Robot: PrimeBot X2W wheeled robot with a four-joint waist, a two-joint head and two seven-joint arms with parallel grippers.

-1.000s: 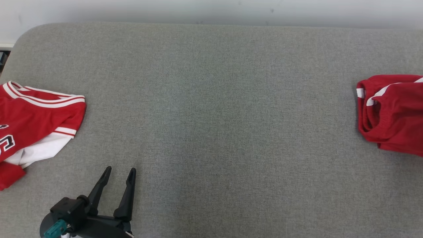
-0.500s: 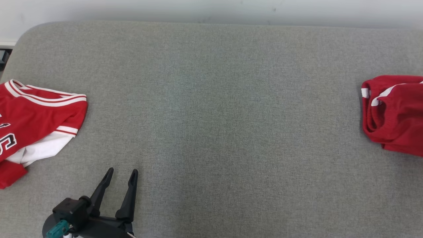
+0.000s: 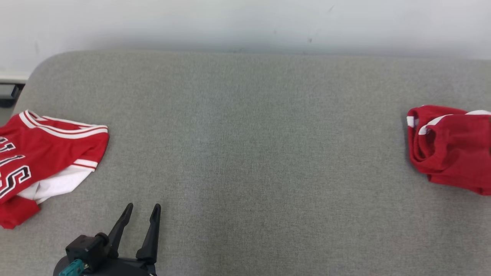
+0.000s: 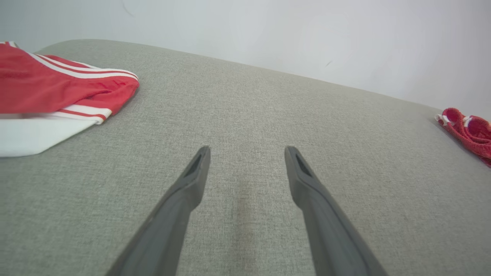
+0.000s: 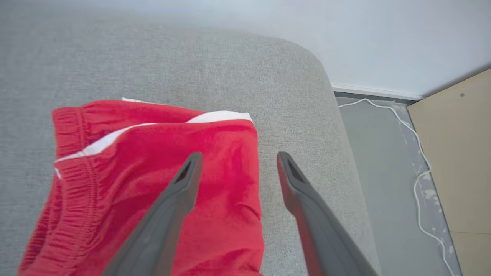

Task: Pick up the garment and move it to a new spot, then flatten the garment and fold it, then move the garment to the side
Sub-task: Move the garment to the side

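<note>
Jersey (image 3: pixel 57 147) letters end in S; shorts (image 3: pixel 454 155) apart

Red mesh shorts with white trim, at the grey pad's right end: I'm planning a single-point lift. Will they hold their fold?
Probably not: the red mesh shorts lie in soft, rumpled layers, so they would likely drape and unfold. They look thin, likely light. Pushed, the gathered waistband may bunch on the grey pad.

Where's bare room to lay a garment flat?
The wide middle of the grey cushion is bare, between the jersey on the left and the shorts on the right. Crowded: both side edges, plus the near-left corner by the left end effector.
</note>
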